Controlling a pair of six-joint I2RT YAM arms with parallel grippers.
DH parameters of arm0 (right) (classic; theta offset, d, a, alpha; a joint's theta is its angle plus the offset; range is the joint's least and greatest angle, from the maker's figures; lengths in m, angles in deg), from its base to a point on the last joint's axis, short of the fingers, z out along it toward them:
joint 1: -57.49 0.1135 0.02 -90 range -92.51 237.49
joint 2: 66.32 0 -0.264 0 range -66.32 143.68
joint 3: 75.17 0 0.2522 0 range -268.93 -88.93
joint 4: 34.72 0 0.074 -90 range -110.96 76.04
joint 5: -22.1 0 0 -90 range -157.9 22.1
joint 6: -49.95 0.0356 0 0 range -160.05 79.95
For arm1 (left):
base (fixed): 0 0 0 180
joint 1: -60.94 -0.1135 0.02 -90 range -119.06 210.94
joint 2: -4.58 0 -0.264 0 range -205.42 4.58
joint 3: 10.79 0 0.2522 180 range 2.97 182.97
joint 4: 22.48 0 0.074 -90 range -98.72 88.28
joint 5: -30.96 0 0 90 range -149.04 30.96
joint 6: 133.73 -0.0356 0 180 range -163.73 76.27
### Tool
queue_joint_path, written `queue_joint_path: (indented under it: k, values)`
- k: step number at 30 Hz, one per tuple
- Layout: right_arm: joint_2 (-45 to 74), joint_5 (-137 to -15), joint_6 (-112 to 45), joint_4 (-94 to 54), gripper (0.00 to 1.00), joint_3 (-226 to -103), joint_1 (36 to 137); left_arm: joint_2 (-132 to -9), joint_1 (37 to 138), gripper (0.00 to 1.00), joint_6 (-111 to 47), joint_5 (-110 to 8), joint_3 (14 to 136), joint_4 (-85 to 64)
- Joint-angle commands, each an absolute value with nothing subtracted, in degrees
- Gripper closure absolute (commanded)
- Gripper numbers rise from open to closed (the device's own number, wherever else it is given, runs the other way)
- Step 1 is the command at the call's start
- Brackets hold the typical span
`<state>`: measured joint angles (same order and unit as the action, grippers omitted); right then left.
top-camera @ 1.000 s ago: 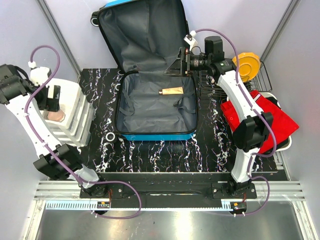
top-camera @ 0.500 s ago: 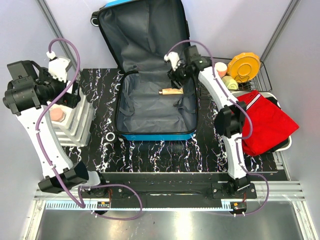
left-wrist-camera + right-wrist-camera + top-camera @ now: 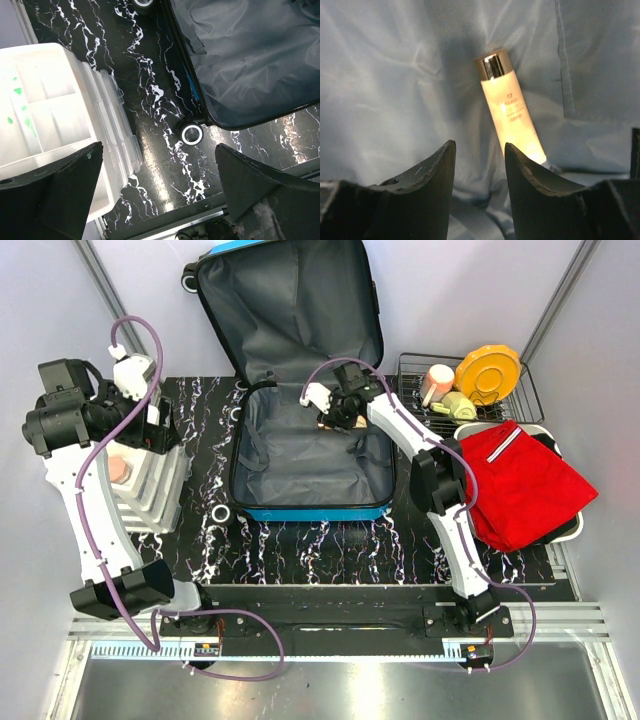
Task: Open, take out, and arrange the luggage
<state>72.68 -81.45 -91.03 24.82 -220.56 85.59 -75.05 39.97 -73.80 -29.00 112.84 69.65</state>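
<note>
**Gloss on the shell, matt cloth inside, one bright cap**

The luggage (image 3: 290, 455) has a glossy bright blue hard shell, seen as a rim along its lower edge in the top view, and a dark grey fabric lining, matt and creased. On the lining lies a tube (image 3: 512, 112) of smooth cream plastic with a mirror-bright gold metallic cap. The table (image 3: 150, 85) is black with white marble veining, polished enough to show glare. The bin (image 3: 45, 115), at the left of the left wrist view, is smooth white plastic with a dull sheen. The right gripper (image 3: 479, 150) has matt black, slightly grainy fingers. At the right of the top view, the red cloth (image 3: 525, 485) looks soft and matt, and the rack (image 3: 412, 380) is thin black wire.
</note>
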Motion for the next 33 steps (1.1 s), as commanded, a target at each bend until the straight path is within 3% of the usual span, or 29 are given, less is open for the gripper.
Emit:
queue_joint_path:
  k: [1,6,23,26,30,33]
  values:
    - [74.9,-74.8,-93.9,16.5,0.5,-220.9,87.4,-73.6,41.4,0.01,-72.2,-27.9,111.4,71.4]
    - [78.1,-68.5,-97.2,10.5,0.53,-220.1,87.5,-72.2,41.9,0.01,-72.6,-28.9,109.4,70.8]
    - [84.6,-69.6,-97.5,6.0,0.46,-220.6,87.6,-68.0,42.3,0.01,-71.8,-29.5,103.4,67.1]
    - [84.1,-70.3,-95.8,6.2,0.55,-220.9,87.6,-67.8,42.3,0.01,-71.9,-29.4,103.7,66.6]
    - [80.5,-71.7,-89.2,7.4,0.83,-221.7,87.6,-66.7,42.3,0.01,-72.3,-29.1,103.7,64.3]
    - [75.5,-74.0,-82.9,8.0,0.91,-222.3,87.6,-65.0,42.3,0.01,-72.3,-28.5,102.3,60.6]
